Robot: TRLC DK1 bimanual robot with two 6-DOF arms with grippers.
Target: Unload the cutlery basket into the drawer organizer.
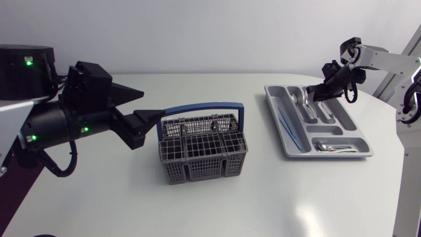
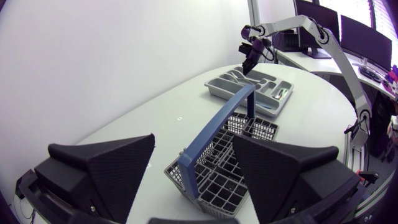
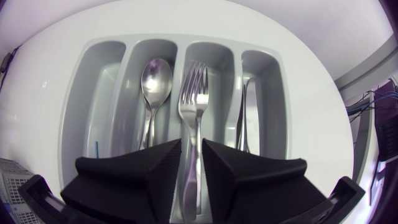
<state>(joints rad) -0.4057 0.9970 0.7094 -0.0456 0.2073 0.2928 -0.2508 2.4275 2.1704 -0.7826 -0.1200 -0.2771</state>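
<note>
Jaws of the right gripper pinch a fork above its organizer slot for release; left gripper spread before the basket.

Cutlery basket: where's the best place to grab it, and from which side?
Grip the blue handle at the middle of its top bar, coming down from above with the jaws across it. It stands upright, arching over the cutlery basket, with open space under the bar.

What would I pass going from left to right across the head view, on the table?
left gripper → cutlery basket → drawer organizer
</note>
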